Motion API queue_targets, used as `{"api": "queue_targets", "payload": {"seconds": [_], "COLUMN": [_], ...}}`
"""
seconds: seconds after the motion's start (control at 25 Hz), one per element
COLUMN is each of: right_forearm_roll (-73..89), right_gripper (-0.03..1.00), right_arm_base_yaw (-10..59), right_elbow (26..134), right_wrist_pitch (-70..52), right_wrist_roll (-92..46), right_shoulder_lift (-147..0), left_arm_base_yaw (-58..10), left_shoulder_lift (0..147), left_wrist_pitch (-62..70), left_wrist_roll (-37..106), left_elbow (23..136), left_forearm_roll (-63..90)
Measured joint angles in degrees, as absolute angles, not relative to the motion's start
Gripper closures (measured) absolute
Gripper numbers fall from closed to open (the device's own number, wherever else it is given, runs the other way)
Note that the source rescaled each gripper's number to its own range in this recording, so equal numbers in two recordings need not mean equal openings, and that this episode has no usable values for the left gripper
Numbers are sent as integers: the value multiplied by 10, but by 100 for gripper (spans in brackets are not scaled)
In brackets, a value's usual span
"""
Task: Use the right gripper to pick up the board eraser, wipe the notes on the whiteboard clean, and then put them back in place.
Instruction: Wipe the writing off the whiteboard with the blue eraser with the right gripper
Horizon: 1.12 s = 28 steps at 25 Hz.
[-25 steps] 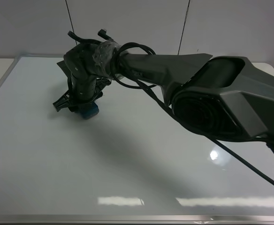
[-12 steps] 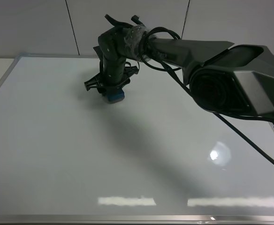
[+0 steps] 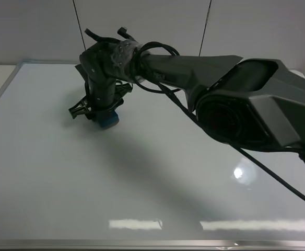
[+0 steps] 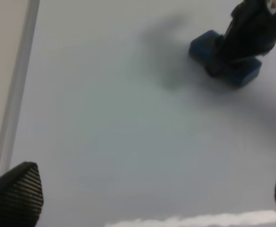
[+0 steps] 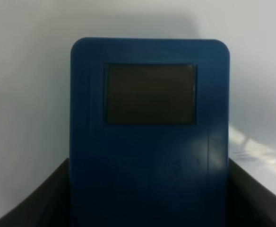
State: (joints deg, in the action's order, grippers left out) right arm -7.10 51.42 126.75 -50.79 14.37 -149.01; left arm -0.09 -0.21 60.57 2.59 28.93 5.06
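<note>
A: What is shown from the high camera?

B: The whiteboard [image 3: 142, 178] is seen lying flat, and nearly the whole view is filled by it. The right arm [image 3: 225, 99] is stretched across it toward the far left part, so much of the board's right side is hidden. The right claw [image 3: 101, 115] is pointed downward there and is clenched on the board eraser [image 3: 109, 122]. Only a blue corner of it is shown below the dark fingers [image 3: 79, 110]. The contact with the board is lost in shadow.

A: And from the left wrist?

B: The picture is blurred. The board eraser [image 4: 244, 75] is seen on the whiteboard [image 4: 128, 142], with the right claw [image 4: 232, 52] set over its middle, and the claw's upper part is cut off. Of the left claw [image 4: 147, 198] only two fingertips [image 4: 15, 194] are shown, one nearly lost at the picture's edge. They are spread wide, released, with nothing held between them. The board's frame [image 4: 17, 90] and a beige surface [image 4: 3, 42] beyond it can be made out.

A: And from the right wrist?

B: The view is almost filled by the board eraser [image 5: 150, 156], blue, with a dark rectangular panel [image 5: 150, 93]. Its near end is cut off. It is gripped along both long sides by the right claw [image 5: 150, 208], whose fingers [image 5: 34, 203] are seen only as dark wedges.
</note>
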Motion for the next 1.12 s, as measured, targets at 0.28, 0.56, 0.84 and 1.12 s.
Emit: {"api": "queue_targets", "payload": {"seconds": [0.28,0.56,0.84,1.12], "right_forearm_roll": [-70,-70,-81,-65], "right_gripper": [96,96,96,96], "right_arm_base_yaw": [523,488,443,438], "right_elbow": [1269,1274,1276,1279], "right_wrist_pitch": [-510,-517,-525,-539], "right_wrist_roll": [146,158,174,148], "right_shoulder_lift": [-1498,-1503,-1503,-1503], "left_arm_base_yaw": [-1,-1,-1,-1], "left_shoulder_lift": [-2,-2,-2,-2], "left_wrist_pitch": [606,606,606,606], "left_wrist_roll": [26,26,26,26], "left_elbow": [289,289,289,289], "left_forearm_roll": [51,51,51,51]}}
